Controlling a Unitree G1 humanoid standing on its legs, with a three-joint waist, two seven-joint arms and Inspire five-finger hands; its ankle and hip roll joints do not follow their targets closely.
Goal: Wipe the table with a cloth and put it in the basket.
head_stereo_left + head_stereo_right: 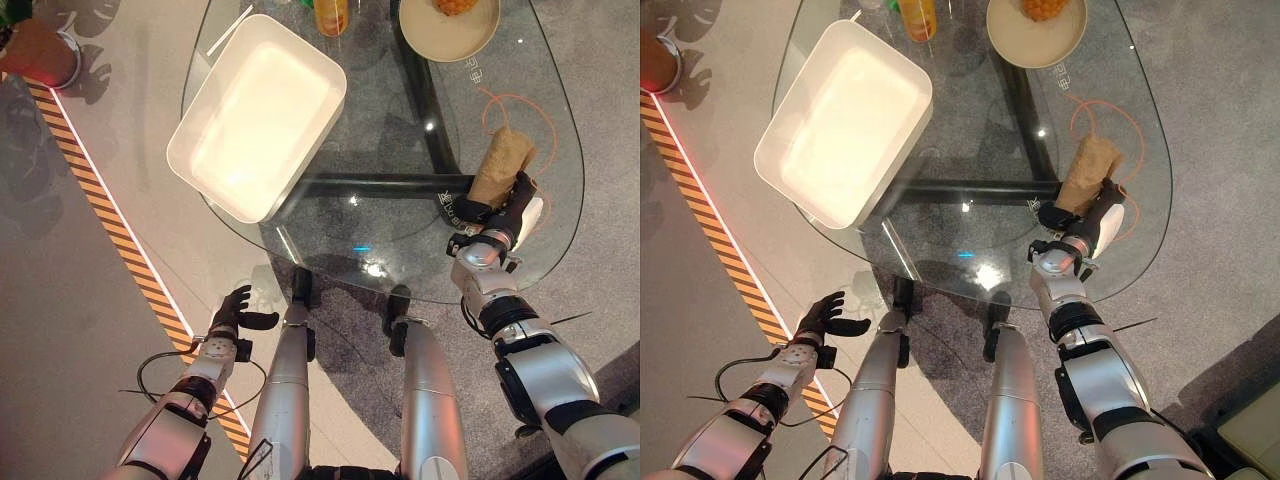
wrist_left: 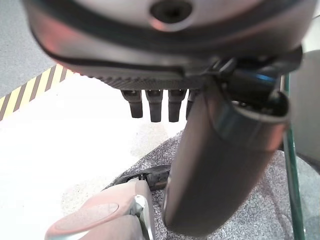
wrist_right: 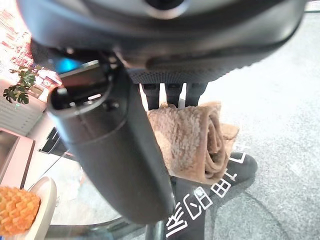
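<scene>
Right hand grasping brown cloth, resting on glass counter near its right edge. Left hand hanging released beside counter. White basket sitting far left.

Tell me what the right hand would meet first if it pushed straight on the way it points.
The rolled brown terry cloth on the glass table; the right hand looks already against its near end, though contact is unclear.

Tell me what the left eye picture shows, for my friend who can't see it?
The robot's right hand holds a folded brown cloth on a glass table. A white basket sits across the table, and the left hand hangs open beside the table.
</scene>
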